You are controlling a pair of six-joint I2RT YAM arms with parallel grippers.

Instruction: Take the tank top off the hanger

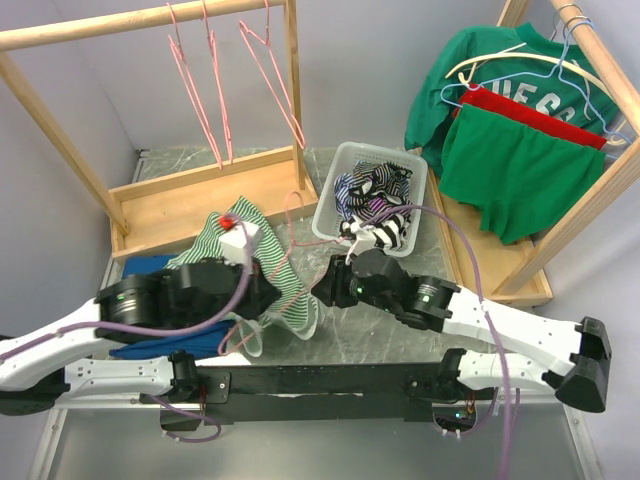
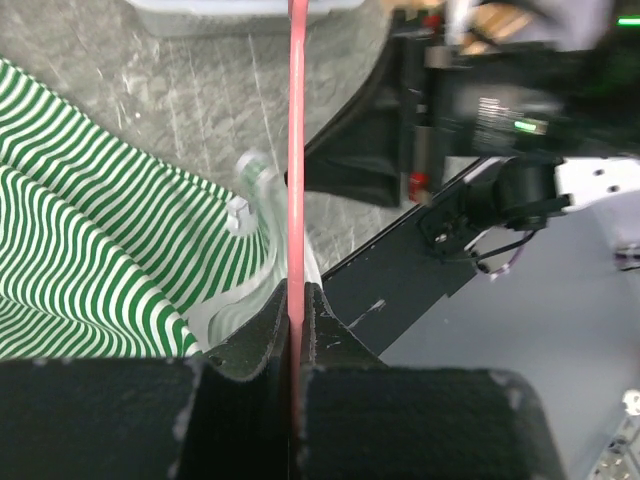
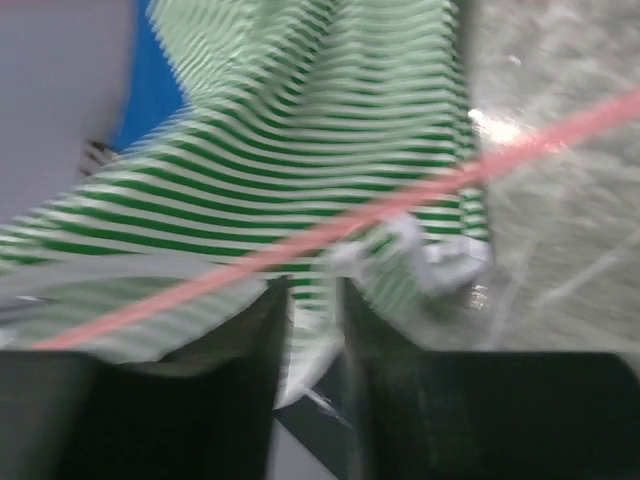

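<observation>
At mid-table the left gripper [image 2: 297, 292] is clamping the pink hanger [image 2: 296, 120], with the striped tank top [image 2: 90, 230] seemingly not yet freed and the right gripper [image 3: 308, 300] opening.

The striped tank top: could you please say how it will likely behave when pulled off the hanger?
Probably floppy: the tank top lies crumpled in folds. Likely light, being thin cloth. It may snag on the thin hanger running across it.
</observation>
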